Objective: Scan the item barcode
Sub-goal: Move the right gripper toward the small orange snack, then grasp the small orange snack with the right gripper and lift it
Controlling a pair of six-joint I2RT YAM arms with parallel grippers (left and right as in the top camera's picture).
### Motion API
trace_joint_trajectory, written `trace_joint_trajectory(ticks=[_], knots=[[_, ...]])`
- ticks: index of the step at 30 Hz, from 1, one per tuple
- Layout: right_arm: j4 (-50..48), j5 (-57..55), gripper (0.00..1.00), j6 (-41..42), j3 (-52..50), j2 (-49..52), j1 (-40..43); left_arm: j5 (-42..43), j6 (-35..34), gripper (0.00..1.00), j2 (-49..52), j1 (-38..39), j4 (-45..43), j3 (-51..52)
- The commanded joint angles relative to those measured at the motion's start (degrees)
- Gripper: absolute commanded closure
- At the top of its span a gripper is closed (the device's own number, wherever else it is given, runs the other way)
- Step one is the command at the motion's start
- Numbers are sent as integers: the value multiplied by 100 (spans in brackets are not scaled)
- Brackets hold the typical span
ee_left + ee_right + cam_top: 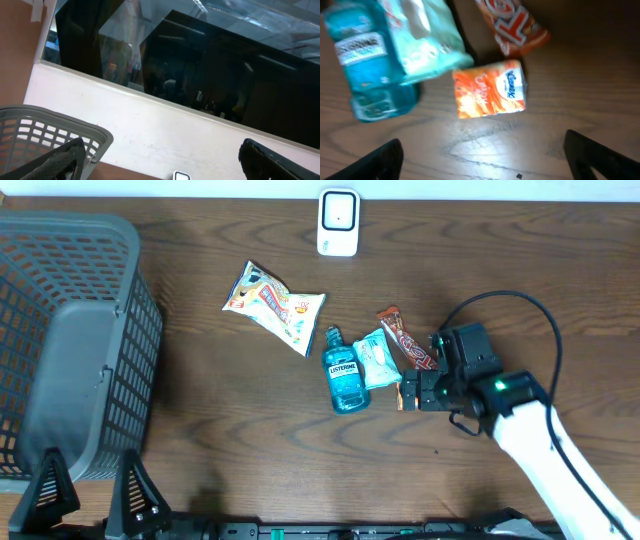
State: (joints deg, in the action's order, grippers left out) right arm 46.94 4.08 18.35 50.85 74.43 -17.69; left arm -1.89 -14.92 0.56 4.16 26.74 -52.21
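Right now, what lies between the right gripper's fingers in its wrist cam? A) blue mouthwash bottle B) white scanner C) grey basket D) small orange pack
D: the small orange pack lies flat, centred ahead of the open right gripper; the mouthwash bottle is off to one side.

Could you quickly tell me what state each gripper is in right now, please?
Left gripper: open, holding nothing.
Right gripper: open, holding nothing, poised above the orange tissue pack.
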Motion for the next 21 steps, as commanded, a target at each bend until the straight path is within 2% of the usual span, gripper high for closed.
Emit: trace_joint_trajectory(ticks=[1,5,9,12,15,21], knots=[[-7,695,11,-553,63,540,332,-55,94,2,-42,-31,-20,33],[-96,1108,21,-1021,63,1123,839,-55,94,2,-42,-31,-15,35],[-256,1189,20,-1320,63,1486,1316,-55,96,2,-42,-31,20,35],[-483,1646,18,-1770,63,1700,1604,-55,96,2,-42,-31,22,35],[-671,2041,18,-2092,63,1840,1692,-55,96,2,-42,-31,24,35],[-844,2068,20,-2232,33,2315,1685,-55,96,2,-42,-31,24,35]])
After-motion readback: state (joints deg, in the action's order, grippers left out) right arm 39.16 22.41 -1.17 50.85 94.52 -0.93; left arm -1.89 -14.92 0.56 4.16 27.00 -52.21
